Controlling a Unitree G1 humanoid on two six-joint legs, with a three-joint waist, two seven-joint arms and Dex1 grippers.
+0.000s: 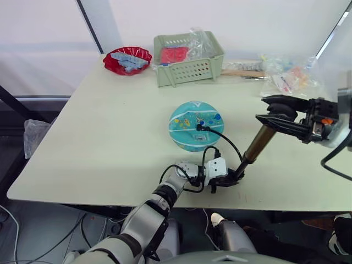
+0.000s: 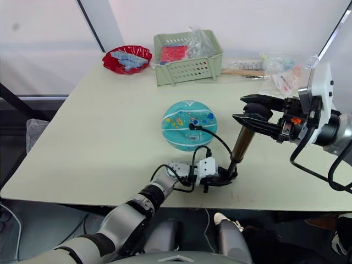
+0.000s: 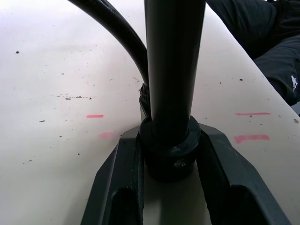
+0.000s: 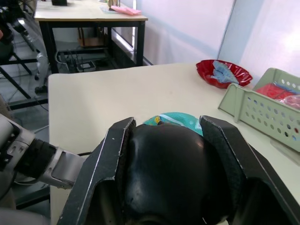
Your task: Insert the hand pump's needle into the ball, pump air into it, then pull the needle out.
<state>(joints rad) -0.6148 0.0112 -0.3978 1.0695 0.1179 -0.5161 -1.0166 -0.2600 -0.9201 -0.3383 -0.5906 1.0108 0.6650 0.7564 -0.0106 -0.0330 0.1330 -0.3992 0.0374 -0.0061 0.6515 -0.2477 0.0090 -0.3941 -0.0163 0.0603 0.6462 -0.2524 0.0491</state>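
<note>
Left gripper was clamped on the pump's bottom end, right gripper clenched around its handle. Ball sat just beyond the left gripper, hose plugged into its top.
</note>
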